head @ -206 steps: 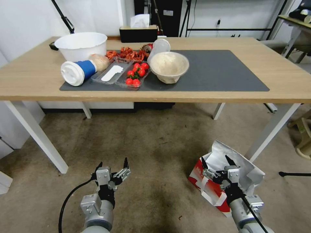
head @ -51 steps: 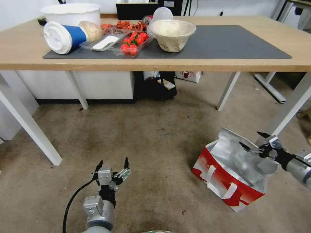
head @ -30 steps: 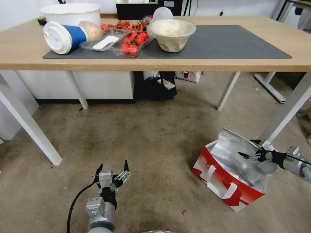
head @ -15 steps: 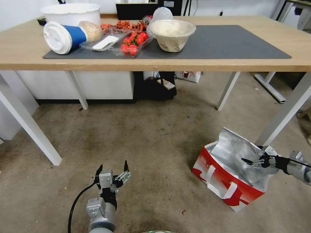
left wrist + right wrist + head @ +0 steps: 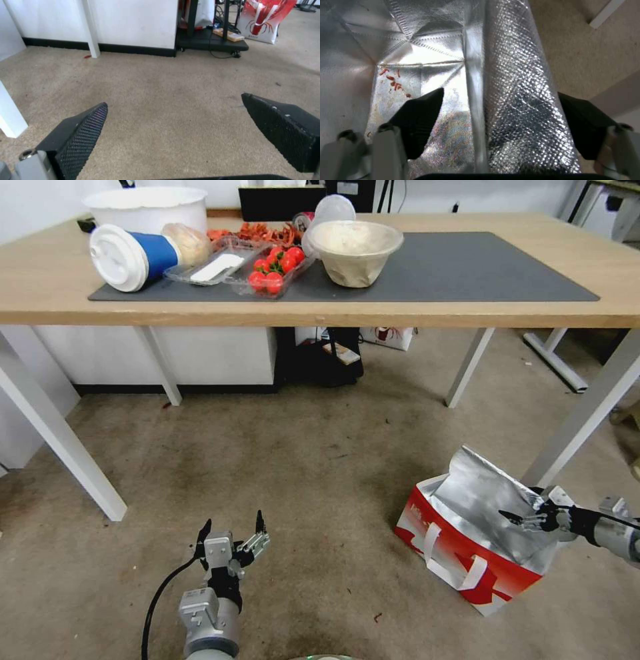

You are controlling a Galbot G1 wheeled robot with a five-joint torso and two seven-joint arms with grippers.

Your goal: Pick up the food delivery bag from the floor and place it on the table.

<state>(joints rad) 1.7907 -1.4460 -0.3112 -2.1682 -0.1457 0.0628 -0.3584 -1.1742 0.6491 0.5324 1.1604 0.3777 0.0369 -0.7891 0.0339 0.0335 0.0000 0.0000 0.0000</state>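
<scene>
food delivery bag [image 5: 467, 553]: white marks on its red panel, too small to read.
red and white bag [image 5: 265, 18] under the table: a red crab-like drawing and a short line of red characters below it, not legible.
blue cup [image 5: 133, 253] lying on the table: no print can be made out.
black box [image 5: 280, 197] at the table's far edge: no print can be made out.
overall: no text, brand, number or sign can be read.

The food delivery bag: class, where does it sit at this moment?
In the head view the food delivery bag stands on the floor at the robot's right, beside a white leg of the table, with the open right hand straddling its foil wall.
</scene>
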